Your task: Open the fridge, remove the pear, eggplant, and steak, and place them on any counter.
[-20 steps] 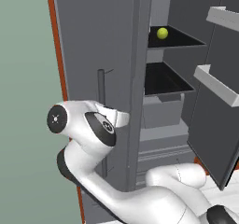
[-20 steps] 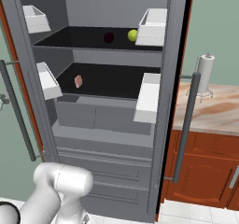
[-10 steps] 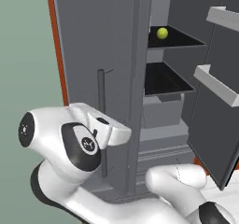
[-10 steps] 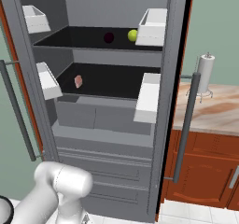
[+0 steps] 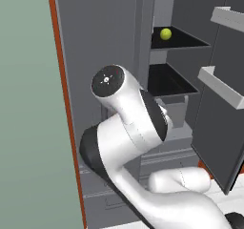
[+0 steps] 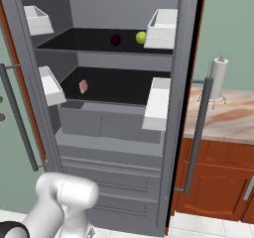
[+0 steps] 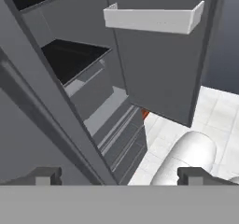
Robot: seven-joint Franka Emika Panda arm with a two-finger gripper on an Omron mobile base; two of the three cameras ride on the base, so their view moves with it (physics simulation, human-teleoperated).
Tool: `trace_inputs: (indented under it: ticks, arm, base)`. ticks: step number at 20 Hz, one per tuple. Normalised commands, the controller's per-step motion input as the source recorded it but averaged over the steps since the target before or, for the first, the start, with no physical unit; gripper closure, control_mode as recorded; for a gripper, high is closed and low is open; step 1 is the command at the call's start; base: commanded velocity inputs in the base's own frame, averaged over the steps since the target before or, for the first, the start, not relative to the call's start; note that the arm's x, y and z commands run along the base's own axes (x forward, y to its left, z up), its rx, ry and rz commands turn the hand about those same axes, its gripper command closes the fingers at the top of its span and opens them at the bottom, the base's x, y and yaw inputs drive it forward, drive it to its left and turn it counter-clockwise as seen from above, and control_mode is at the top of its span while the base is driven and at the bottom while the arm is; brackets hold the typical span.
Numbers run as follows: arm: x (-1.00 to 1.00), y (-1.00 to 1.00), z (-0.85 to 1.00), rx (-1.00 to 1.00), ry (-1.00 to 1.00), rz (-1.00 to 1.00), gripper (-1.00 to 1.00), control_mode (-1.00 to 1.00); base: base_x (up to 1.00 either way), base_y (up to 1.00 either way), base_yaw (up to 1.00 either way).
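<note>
Left base view: tall dark grey fridge (image 5: 114, 46) stood open, small yellow-green pear (image 5: 165, 33) on the upper black shelf.

Right base view: pear (image 6: 141, 37) right of the dark purple eggplant (image 6: 115, 39); pinkish-red steak (image 6: 83, 86) one shelf below; beige marble counter (image 6: 225, 118) right of the fridge.

Hand view: gripper (image 7: 119, 175) fingers spread wide, empty, near the fridge's left door edge.

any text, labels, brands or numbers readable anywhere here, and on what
None can be read: the fridge, its white door bins, the paper towel roll and the counter carry no lettering.
The round cap on the arm's joint bears tiny marks, too small to read.
</note>
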Motion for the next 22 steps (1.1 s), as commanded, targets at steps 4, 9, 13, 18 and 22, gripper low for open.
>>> trace_inputs:
  ticks: [4,9,13,18,22]
  arm:
    - [0.1,-0.59,0.0,0.3,0.0,0.4,-1.0,-1.0]
    - [0.01,-0.72,0.16,0.19,0.03,0.44,-1.0,-1.0]
    - [0.19,-0.63,0.16,0.17,0.0,0.33,-1.0,-1.0]
    - [0.86,-0.06,0.0,0.1,-0.02,0.24,-1.0,-1.0]
    - [0.81,0.0,0.0,0.09,-0.01,0.05,-1.0,-1.0]
  base:
    - [0.0,0.0,0.0]
    - [0.0,0.0,0.0]
    - [0.0,0.0,0.0]
    - [0.0,0.0,0.0]
    - [0.0,0.0,0.0]
